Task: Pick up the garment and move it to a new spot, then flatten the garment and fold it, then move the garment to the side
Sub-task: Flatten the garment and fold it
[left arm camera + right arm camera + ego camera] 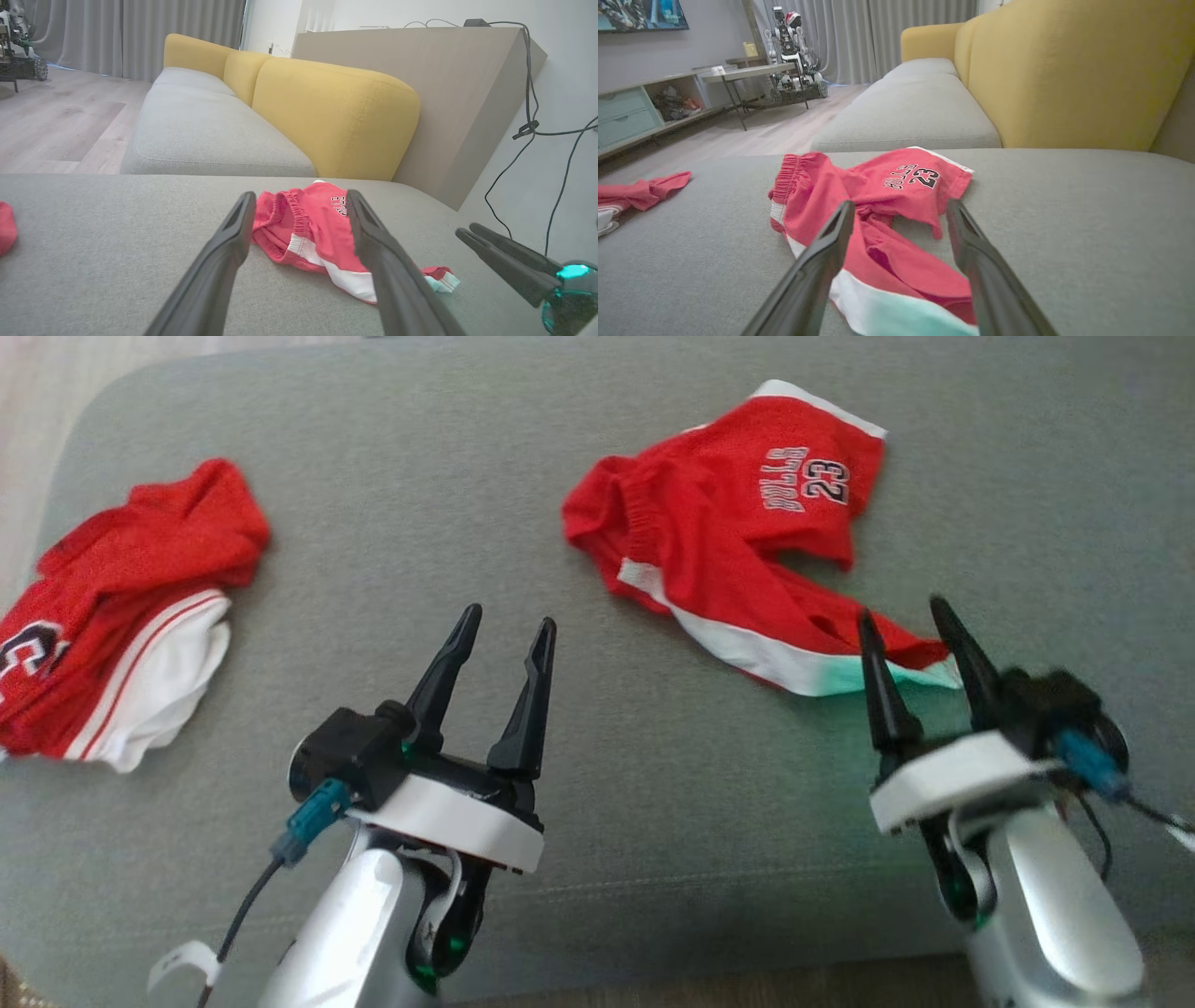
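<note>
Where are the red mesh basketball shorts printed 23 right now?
The red shorts lie crumpled on the grey sofa cushion, right of centre in the head view, white hem by the open right gripper.

Head view looks down on cushion (653, 821); wrist views low, near, share shorts (878, 196).

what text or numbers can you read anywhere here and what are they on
"BULLS": on the red shorts, printed near one leg hem; tilted in the right wrist view.
"23": next to that word on the same shorts.
Red and white garment at the left: part of a dark and white mark, folded and cut off by the picture edge, not readable.
</note>
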